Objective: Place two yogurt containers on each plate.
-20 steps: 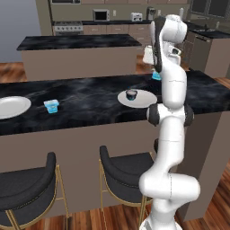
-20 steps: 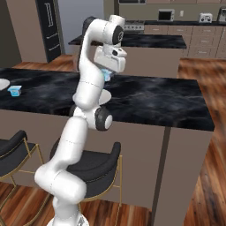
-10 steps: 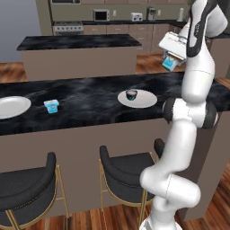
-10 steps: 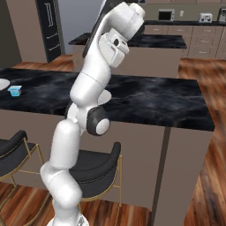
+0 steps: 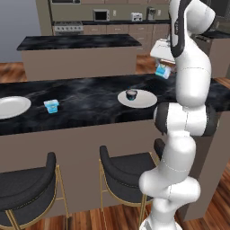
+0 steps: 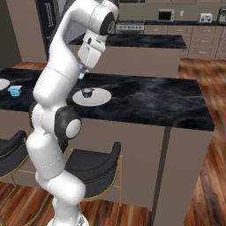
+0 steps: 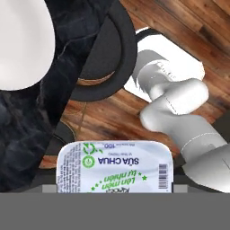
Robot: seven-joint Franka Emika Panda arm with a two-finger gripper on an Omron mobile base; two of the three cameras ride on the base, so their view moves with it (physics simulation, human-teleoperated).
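A white robot arm has swung up and over the dark surface (image 5: 90, 96), and its pincer (image 5: 162, 71) now hangs off to the side of the near plate (image 5: 143, 99), clamped on a light blue yogurt cup (image 7: 114, 167). One dark cup (image 5: 131, 94) already sits on that plate. A drop there would likely complete the pair, leaving the far plate (image 5: 11, 107) beyond another blue cup (image 5: 51, 106).

One dark yogurt cup (image 5: 131, 94) stands upright on the nearer white plate (image 5: 144, 101). A light blue cup (image 5: 51, 106) sits on the dark tabletop (image 5: 90, 96) between that plate and a second white plate (image 5: 11, 107). Another blue cup (image 5: 162, 71), white printed lid (image 7: 114, 167) showing, hangs tilted in the air above the tabletop.
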